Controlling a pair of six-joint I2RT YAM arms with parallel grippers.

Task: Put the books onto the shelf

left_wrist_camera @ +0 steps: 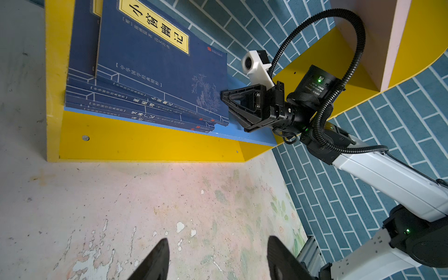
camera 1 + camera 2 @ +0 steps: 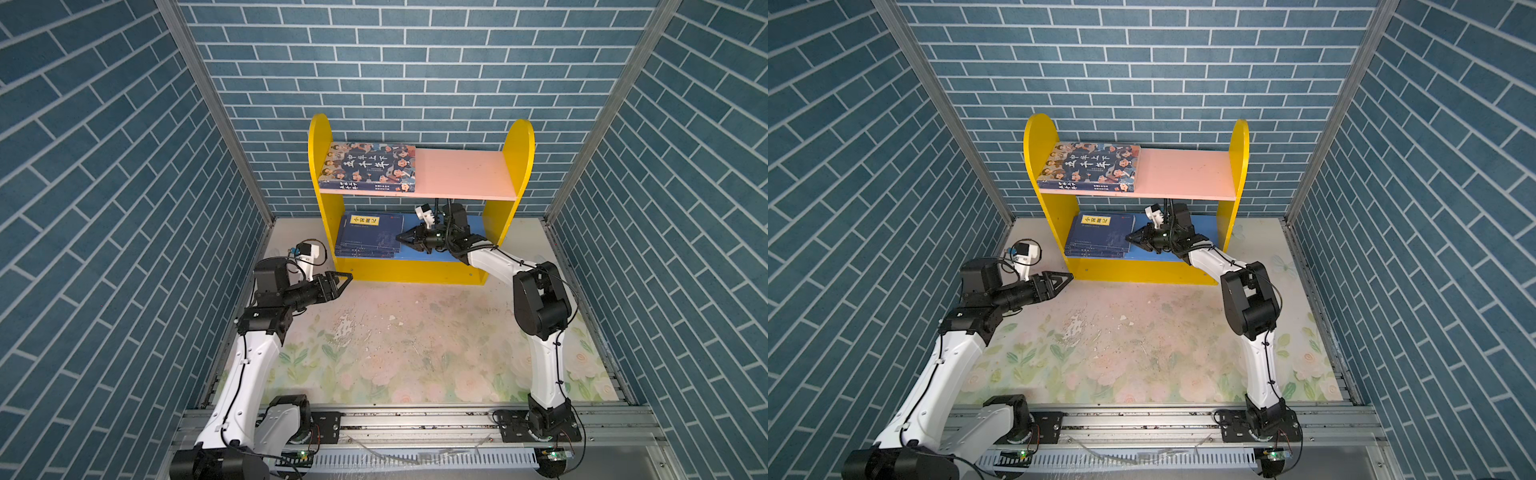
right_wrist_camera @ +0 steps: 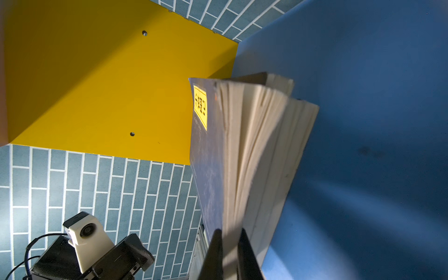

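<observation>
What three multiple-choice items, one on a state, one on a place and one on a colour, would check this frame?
1. How is the left gripper over the table? A open, empty; B shut on a book; C shut on a shelf side.
2. Where does the cartoon-face book lie? A on the table; B on the pink upper board; C in a gripper.
3. What colour is the board under the navy books? A blue; B pink; C green.

Key:
1 A: its fingers stand apart with nothing between them.
2 B: it lies flat at that board's left end.
3 A: the lower board shows blue beside the stack.
</observation>
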